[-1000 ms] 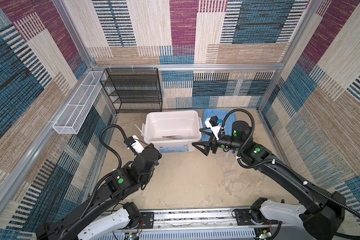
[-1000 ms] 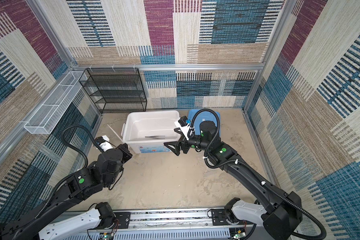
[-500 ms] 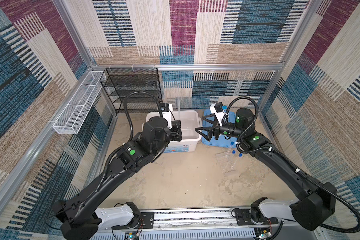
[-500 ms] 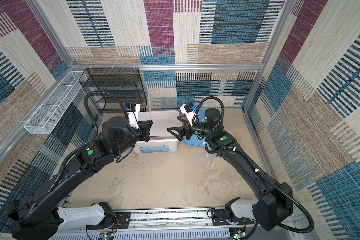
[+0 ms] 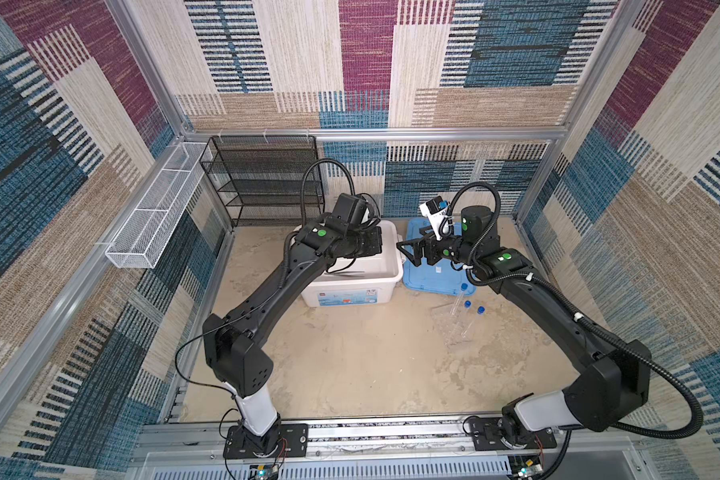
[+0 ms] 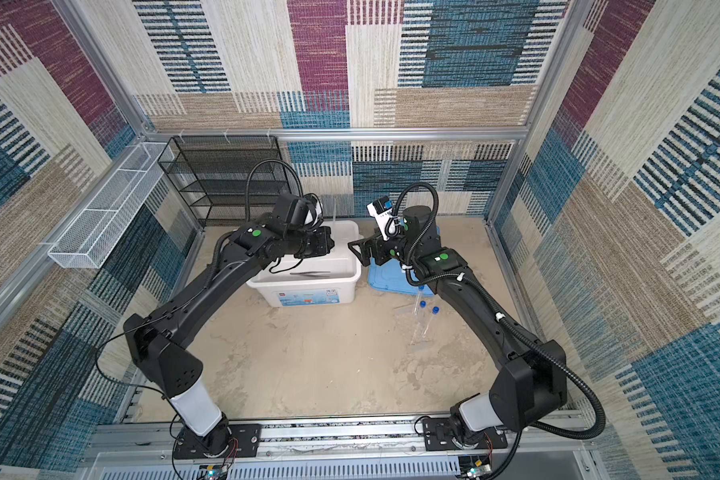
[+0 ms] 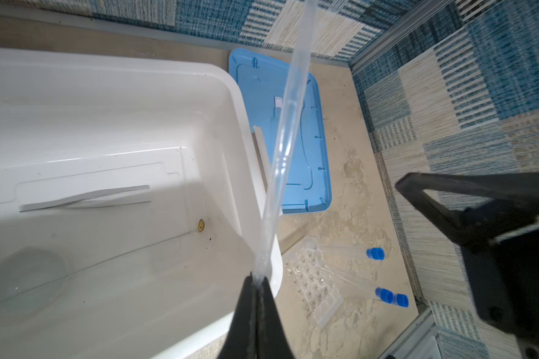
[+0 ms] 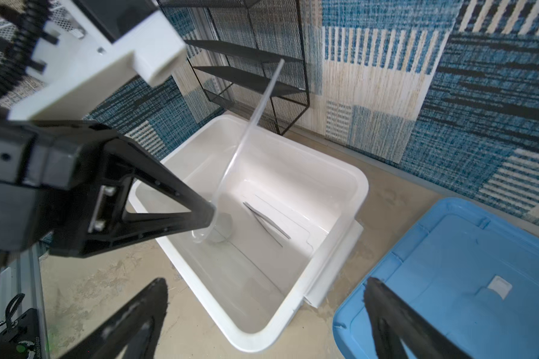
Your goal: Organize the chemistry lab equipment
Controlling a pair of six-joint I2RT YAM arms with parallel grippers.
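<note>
**Dropper held above the open tub**

Left gripper [image 7: 257, 279] is clamped tight on the lower end of the clear dropper [image 7: 288, 102], and the stem rises at a tilt over the white tub [image 7: 231, 93]. On the tub floor lie the metal tweezers [image 7: 84, 199] and the small round dish [image 8: 223, 228]. The right gripper [image 5: 408, 253] hovers with its fingers spread wide and holding nothing, between the tub and the blue lid [image 7: 311, 174] that lies flat beside it. On the table near the lid lies the clear tube rack [image 7: 311, 279], with the three blue-capped tubes [image 7: 374, 253] lying flat at it.
</note>
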